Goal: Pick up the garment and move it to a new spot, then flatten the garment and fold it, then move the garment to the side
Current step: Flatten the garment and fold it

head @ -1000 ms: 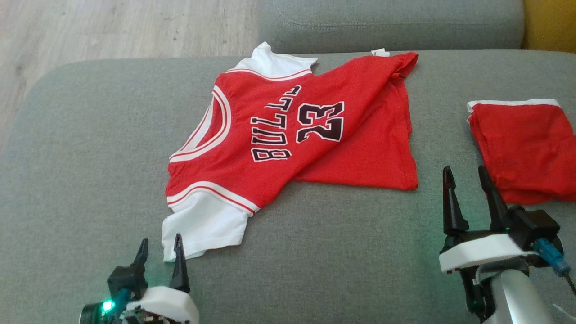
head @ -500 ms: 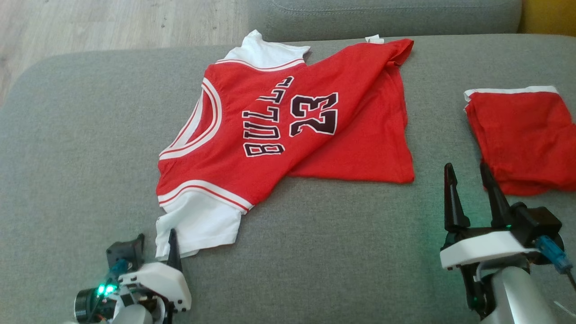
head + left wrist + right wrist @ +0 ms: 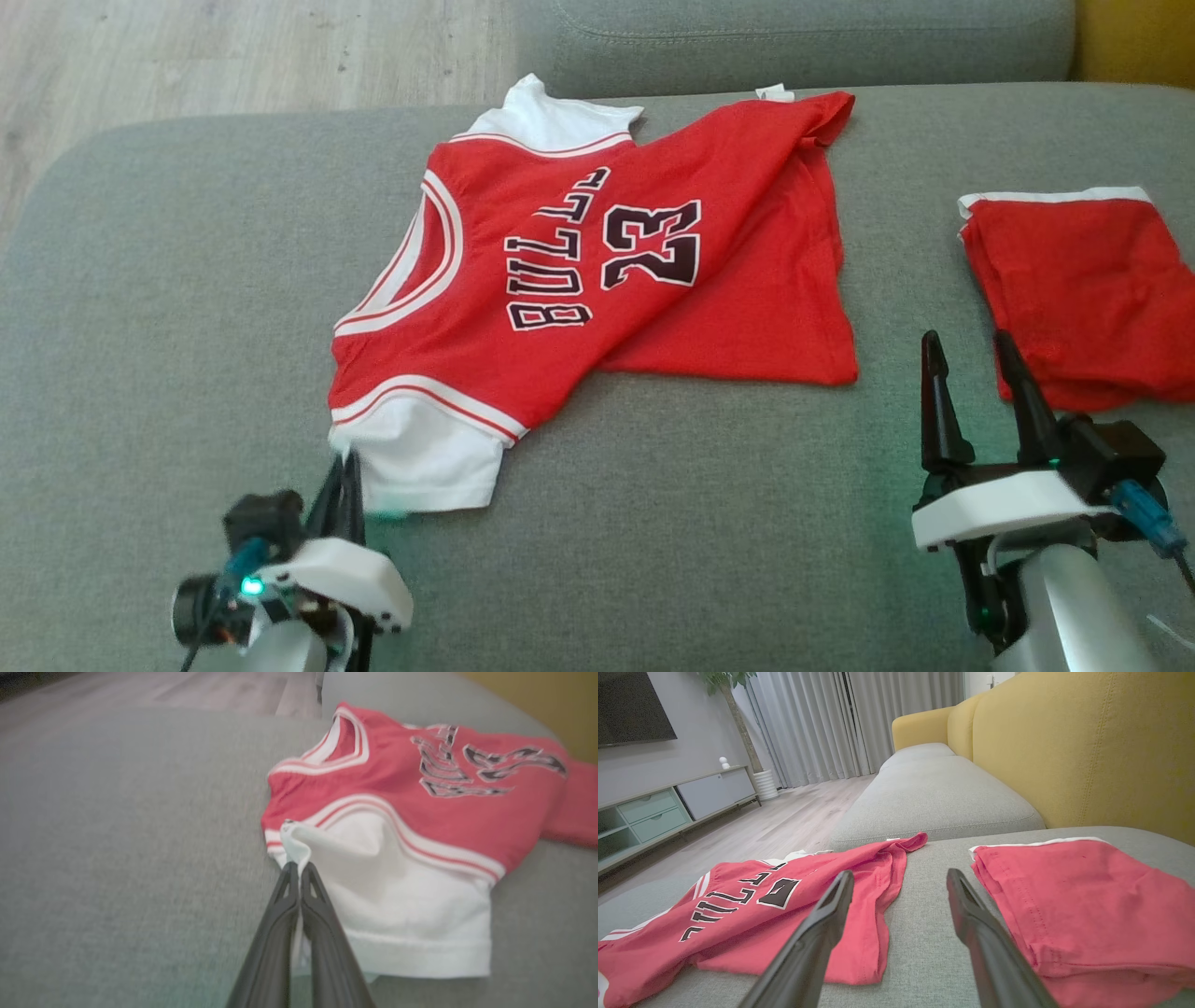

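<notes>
Left gripper (image 3: 346, 464), spread wide one second ago, now clenched on white sleeve (image 3: 387, 896) corner of red jersey (image 3: 597, 280), sprawled unfolded mid sofa cushion (image 3: 168, 299). Right gripper (image 3: 968, 350) fingers (image 3: 934, 401) released, idle near folded red garment (image 3: 1083, 280). Grasp looks secured; lift to new spot likely next.

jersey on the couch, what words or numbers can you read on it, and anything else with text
"BULLS": black letters edged in white on the red jersey; the last letter is creased.
"23": beside that word, on the same jersey.
white tag at the jersey's far edge: too small to read.
folded red garment: no text showing.
</notes>
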{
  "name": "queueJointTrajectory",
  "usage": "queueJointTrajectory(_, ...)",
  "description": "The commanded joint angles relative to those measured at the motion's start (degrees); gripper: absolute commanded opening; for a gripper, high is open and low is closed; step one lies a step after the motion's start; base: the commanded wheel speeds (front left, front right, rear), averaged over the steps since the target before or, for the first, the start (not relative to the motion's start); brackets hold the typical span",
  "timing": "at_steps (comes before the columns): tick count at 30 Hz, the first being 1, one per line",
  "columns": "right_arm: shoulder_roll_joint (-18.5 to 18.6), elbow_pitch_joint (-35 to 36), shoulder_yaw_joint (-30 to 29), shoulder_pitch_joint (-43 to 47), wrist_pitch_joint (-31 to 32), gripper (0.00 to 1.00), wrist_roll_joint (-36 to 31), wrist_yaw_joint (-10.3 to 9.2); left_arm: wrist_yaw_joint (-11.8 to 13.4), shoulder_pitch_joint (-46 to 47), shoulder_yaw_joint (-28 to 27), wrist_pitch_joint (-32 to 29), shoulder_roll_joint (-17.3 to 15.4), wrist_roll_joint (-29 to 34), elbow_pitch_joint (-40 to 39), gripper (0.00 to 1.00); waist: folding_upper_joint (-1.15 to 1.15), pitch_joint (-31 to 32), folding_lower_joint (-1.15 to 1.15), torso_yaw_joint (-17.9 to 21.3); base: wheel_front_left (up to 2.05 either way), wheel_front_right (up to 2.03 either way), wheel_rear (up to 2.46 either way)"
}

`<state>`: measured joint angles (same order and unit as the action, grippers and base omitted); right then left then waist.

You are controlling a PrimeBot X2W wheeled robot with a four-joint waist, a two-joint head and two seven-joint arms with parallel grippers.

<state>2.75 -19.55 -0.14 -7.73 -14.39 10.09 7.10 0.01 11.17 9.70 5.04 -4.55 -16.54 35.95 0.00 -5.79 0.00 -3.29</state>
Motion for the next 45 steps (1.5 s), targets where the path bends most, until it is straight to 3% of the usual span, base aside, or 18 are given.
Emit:
queueJointTrajectory(1,0.1,1.4,1.3,-2.0,-0.6,1.00,0.1,0.39,-0.4,1.6,-2.2,2.3,-0.4,-0.5,-2.7,0.00,0.00,0.1,0.00,-0.2,0.00,0.00,0.00)
queueJointTrajectory(7,0.1,-0.1,1.6,-2.2,-0.6,1.00,-0.6,0.39,0.0,1.6,-4.1,8.9,0.0,-1.5,-8.5,0.00,0.00,0.3,0.00,-1.0,0.00,0.00,0.00)
queueJointTrajectory(19,0.1,-9.6,4.2,-7.3,4.7,1.00,1.1,0.39,-1.2,-0.4,-5.3,9.9,1.0,-0.2,-17.9,0.00,0.00,-0.3,0.00,-2.4,0.00,0.00,0.00)
queueJointTrajectory(27,0.1,-20.9,4.1,-12.1,8.6,1.00,5.0,0.39,-1.9,-1.0,-4.9,10.0,1.5,0.4,-20.0,0.00,0.00,-1.1,0.00,-3.6,0.00,0.00,0.00)
queueJointTrajectory(40,0.1,-34.7,12.2,-18.0,5.5,1.00,16.4,0.39,-2.2,-1.2,-5.0,10.0,1.7,0.9,-20.0,0.00,0.00,-1.6,0.00,-4.2,0.00,0.00,0.00)
queueJointTrajectory(41,0.1,-35.5,12.9,-18.4,5.1,0.84,17.0,0.39,-2.2,-1.2,-5.1,10.0,1.7,0.9,-19.9,0.00,0.00,-1.7,0.00,-4.1,0.00,0.00,0.00)
queueJointTrajectory(42,0.1,-35.5,12.9,-18.4,5.1,0.84,17.0,0.39,-2.2,-1.2,-5.1,10.0,1.7,0.9,-19.9,0.00,0.00,-1.7,0.00,-4.1,0.00,0.00,0.00)
queueJointTrajectory(43,0.1,-36.1,13.5,-18.7,4.7,0.02,17.7,0.39,-2.2,-1.1,-5.1,10.0,1.7,0.9,-19.9,0.00,0.00,-1.7,0.00,-4.1,0.00,0.00,0.00)
queueJointTrajectory(45,0.1,-37.0,14.7,-19.4,3.6,0.00,18.8,0.39,-2.1,-1.1,-5.2,10.0,1.7,0.9,-19.8,0.00,0.00,-1.6,0.00,-3.8,0.00,0.00,0.00)
